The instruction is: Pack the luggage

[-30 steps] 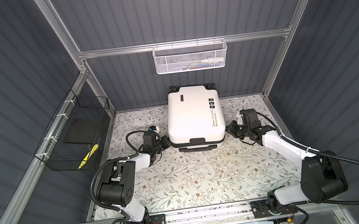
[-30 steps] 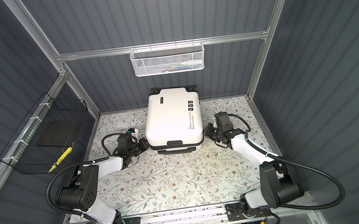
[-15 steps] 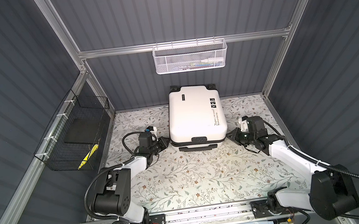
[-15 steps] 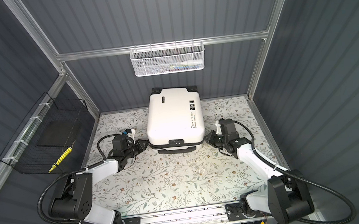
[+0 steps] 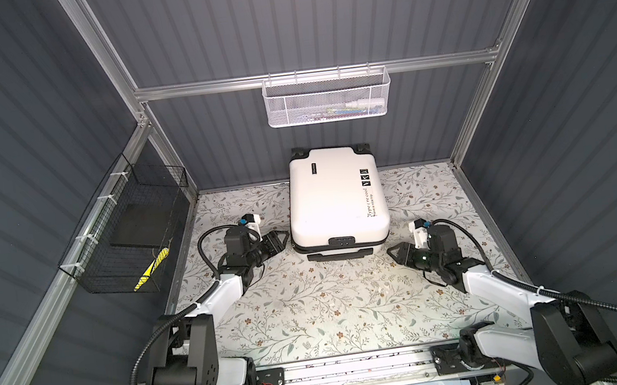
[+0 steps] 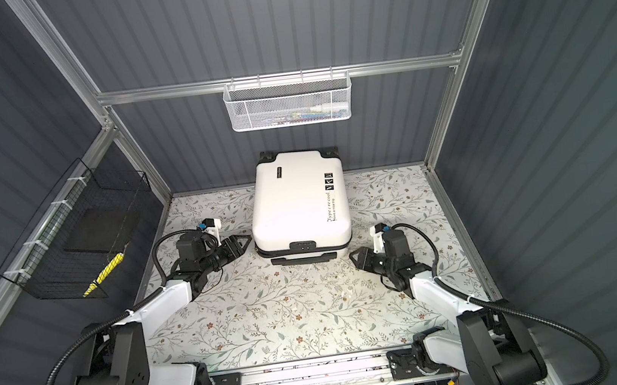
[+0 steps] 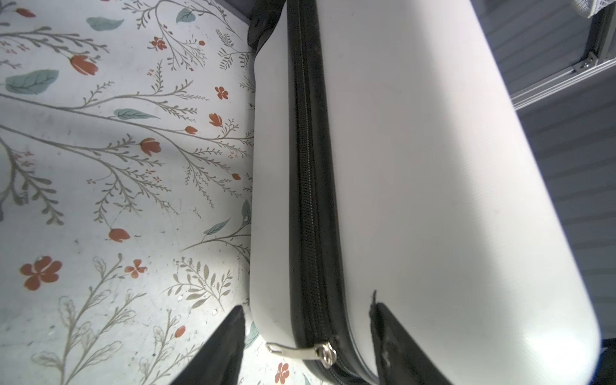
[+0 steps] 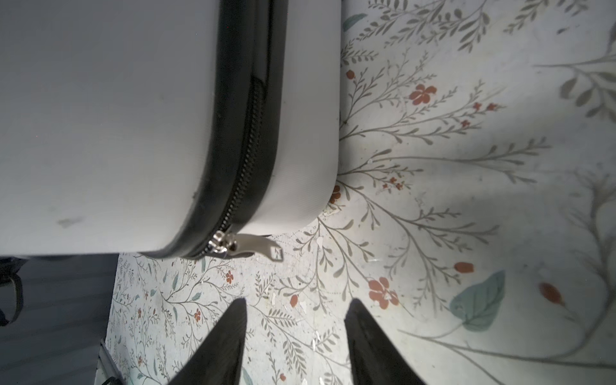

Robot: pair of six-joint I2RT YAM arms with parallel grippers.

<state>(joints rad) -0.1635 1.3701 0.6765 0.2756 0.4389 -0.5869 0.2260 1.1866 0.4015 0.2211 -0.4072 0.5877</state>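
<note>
Luggage (image 5: 335, 198) by back wall (image 5: 235, 150) (bare mat (image 5: 331, 305) in front).

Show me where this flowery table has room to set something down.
Widest: the table between luggage and near rail. Smaller patches flank the luggage by the back wall. Crowded: its near corners, by the left end effector and right end effector.

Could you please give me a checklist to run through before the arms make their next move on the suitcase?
1. Left pincer open: ok.
2. Right pincer open: ok.
3. Left zip pull between left pincer's jaws: ok.
4. Right zip pull between right pincer's jaws: not ok, it lies ahead of them.
5. Luggage zipped along both sides: ok.
6. Zipped across the front: cannot tell.
</note>
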